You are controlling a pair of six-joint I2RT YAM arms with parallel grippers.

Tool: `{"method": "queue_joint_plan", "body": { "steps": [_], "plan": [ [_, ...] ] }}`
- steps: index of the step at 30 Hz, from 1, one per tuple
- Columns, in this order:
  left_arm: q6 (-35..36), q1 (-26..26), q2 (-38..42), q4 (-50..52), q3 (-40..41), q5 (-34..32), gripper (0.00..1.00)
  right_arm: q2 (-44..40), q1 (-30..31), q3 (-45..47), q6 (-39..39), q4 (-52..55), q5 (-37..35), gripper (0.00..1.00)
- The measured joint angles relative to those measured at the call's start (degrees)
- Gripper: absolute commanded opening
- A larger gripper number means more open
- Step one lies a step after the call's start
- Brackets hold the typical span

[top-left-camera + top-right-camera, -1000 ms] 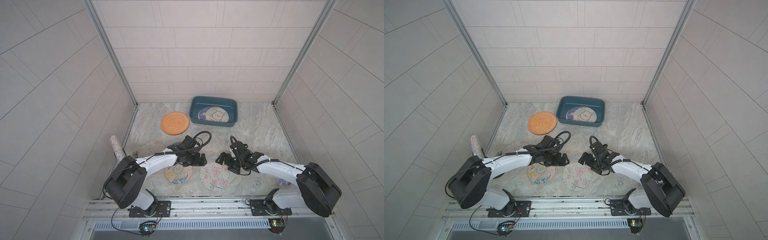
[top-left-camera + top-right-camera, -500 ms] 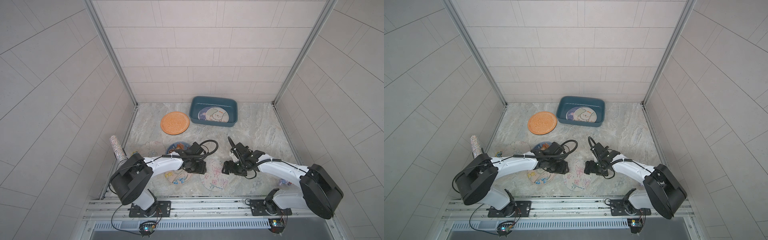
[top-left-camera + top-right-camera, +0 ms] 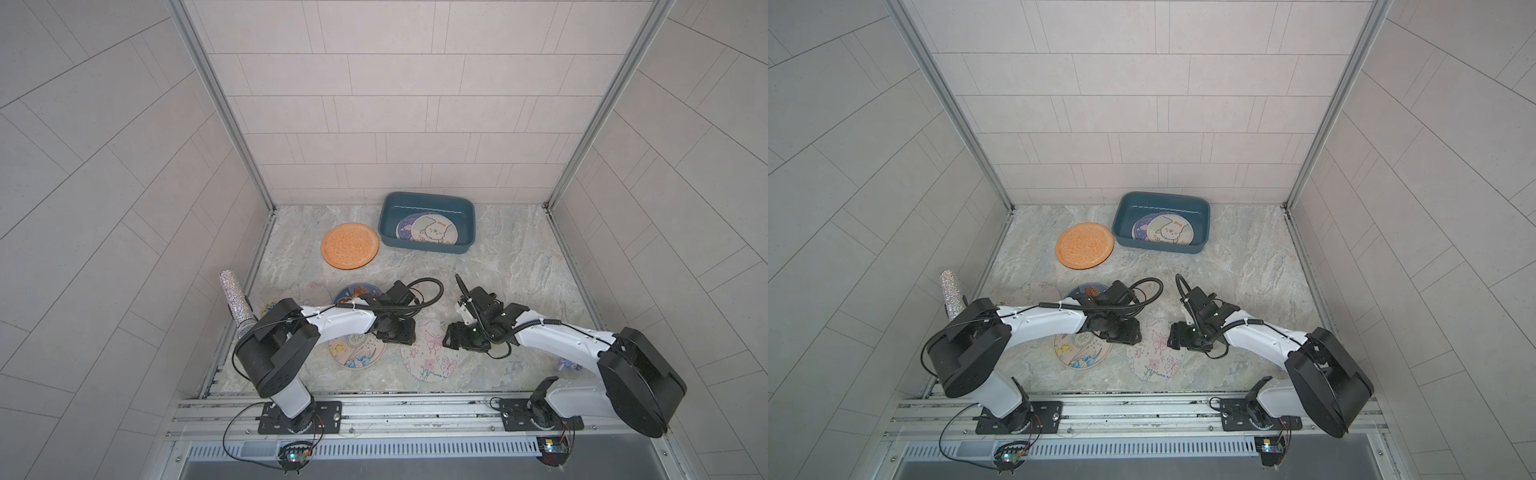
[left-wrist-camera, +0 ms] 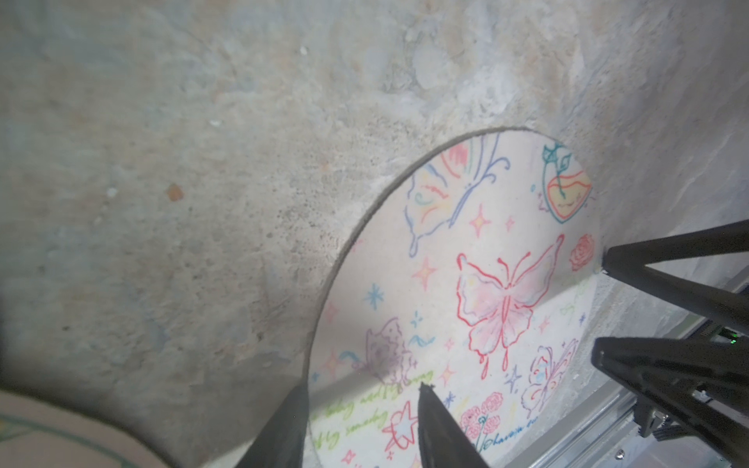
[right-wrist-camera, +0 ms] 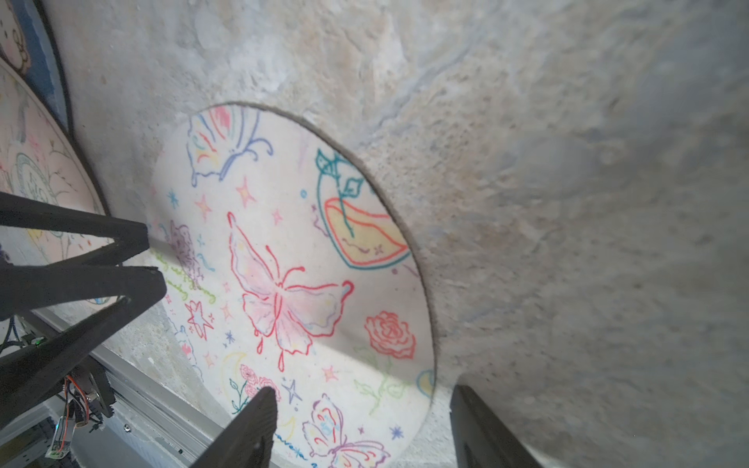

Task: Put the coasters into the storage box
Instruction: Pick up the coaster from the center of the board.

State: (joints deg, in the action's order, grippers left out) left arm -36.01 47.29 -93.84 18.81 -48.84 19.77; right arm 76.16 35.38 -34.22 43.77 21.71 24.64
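Note:
A pale butterfly-print coaster [image 3: 428, 361] [image 3: 1152, 361] lies flat on the marble floor between my arms. My left gripper [image 3: 401, 338] [image 4: 362, 391] is open astride its left rim, one fingertip on the print and one on the floor. My right gripper [image 3: 451, 338] [image 5: 362, 391] is open astride the opposite rim in the same way. The teal storage box [image 3: 428, 248] [image 3: 1158, 247] stands at the back with two cartoon coasters [image 3: 434, 227] inside. Beside the box lies an orange coaster [image 3: 350, 245]. A dark blue coaster [image 3: 353, 293] and a pink one [image 3: 355, 353] lie by my left arm.
A glittery microphone [image 3: 235, 301] leans at the left wall. A faint pale coaster [image 3: 307, 289] lies near it. A small purple object [image 3: 567, 365] sits by the right arm's base. Tiled walls close three sides and a metal rail [image 3: 395, 405] runs along the front.
Both grippers have come down and forward onto the butterfly coaster's opposite rims, and their jaws have narrowed. The left arm's move has uncovered the dark blue coaster.

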Motion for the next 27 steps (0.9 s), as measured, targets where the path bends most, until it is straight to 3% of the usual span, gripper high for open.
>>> {"method": "queue_joint_plan", "body": {
  "steps": [10,21,27],
  "plan": [
    [0.04,0.15,-0.48,1.05,-0.76,-0.42,0.48,1.11,0.35,0.07,0.37,-1.03,-0.33,0.46],
    [0.07,0.37,-0.46,1.05,-0.79,-0.52,0.51,1.46,0.61,1.2,1.14,-0.92,-0.68,0.01],
    [0.11,0.24,0.74,2.23,-0.76,-0.83,0.63,-0.63,0.17,1.36,1.57,-0.13,-0.48,0.0]
  ]
}}
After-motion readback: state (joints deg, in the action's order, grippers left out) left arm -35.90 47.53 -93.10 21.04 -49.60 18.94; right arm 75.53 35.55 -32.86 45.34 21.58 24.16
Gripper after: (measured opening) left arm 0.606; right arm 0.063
